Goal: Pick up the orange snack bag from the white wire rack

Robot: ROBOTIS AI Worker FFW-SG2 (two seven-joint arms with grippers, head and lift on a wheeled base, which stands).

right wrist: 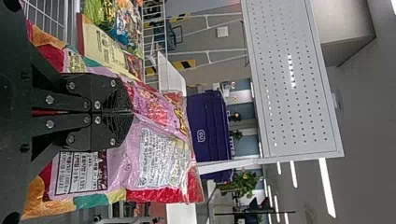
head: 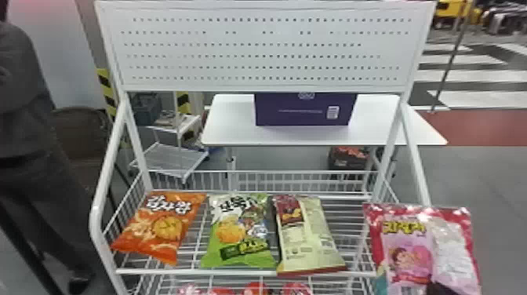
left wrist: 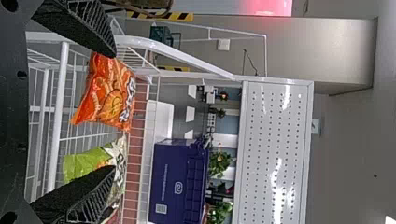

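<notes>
While my left gripper point(left wrist: 113, 112) faces the white wire rack point(head: 176, 271), its two black fingers stand released and well apart, with the one orange snack bag point(head: 157, 227) framed beyond their tips in the left wrist view. That bag, a single specimen, lies label up on the rack's upper shelf at the left end, beside the left side wall, its lowest corner near the front edge. Three bags in all occupy this shelf: the orange one, one green bag point(head: 239, 235) just beside it toward the middle, and one cream-coloured bag point(head: 309, 243) to the right of the green, its red-trimmed end at the back. The gap between orange and green widens toward that edge. My right gripper point(head: 441, 289) has its two fingers clenched on one pink bag point(head: 407, 251), which I hold at the rack's right end, its printed faces creased around the grip. On the lower shelf, at least four red packages point(head: 255, 289) are partly visible beneath the front edge of the upper one. Above the shelves spans one perforated white panel point(head: 255, 51); behind the rack stands one white table point(head: 235, 135), bearing one purple box point(head: 306, 111) between its left and right edges.
</notes>
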